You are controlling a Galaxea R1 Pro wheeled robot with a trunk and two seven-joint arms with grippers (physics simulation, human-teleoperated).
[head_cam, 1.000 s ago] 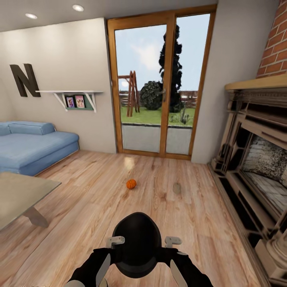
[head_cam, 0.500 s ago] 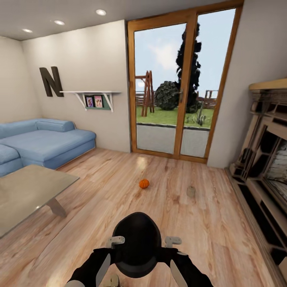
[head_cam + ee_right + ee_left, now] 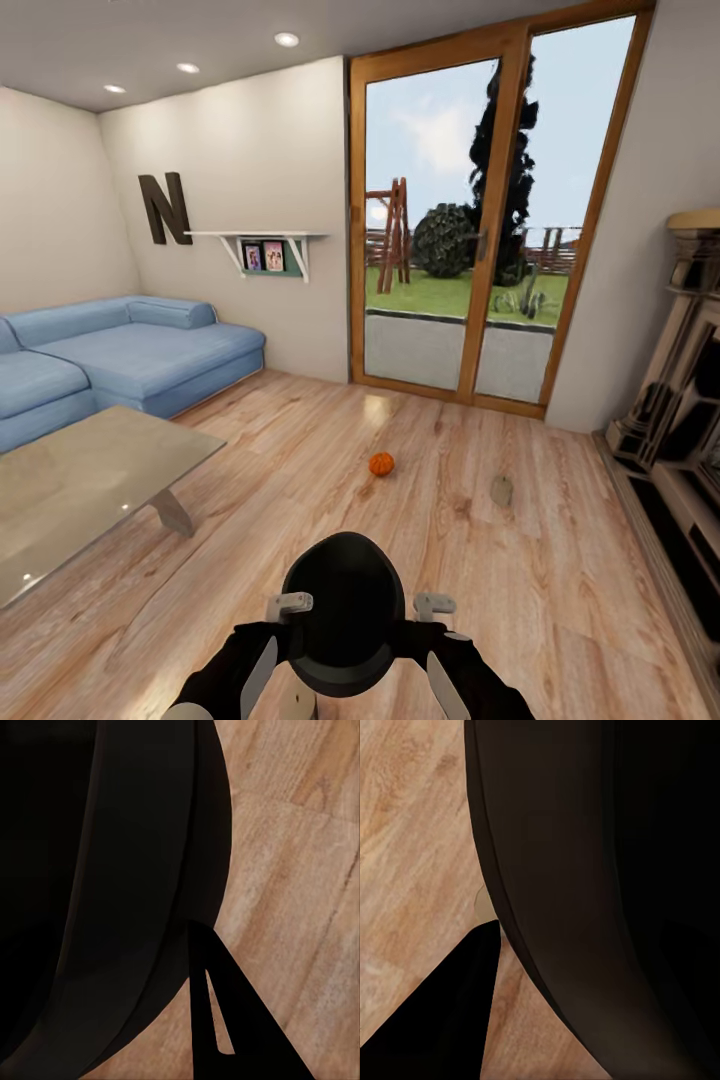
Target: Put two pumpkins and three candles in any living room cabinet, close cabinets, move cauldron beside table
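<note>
pumpkin (image 3: 381,464) and candle (image 3: 501,490) on floor (image 3: 300,480)

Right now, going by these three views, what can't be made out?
- Claw states: in the head view the black cauldron covers the fingertips of both claws, so open or shut is unclear.
- Both wrist views: the cauldron's dark wall blocks most of the frame; floor beyond is hidden.
- Candle: too small and pale against the floor for any detail.
- Fireplace: cut off by the head view's right edge.
- Table: cut off by the left edge.
</note>
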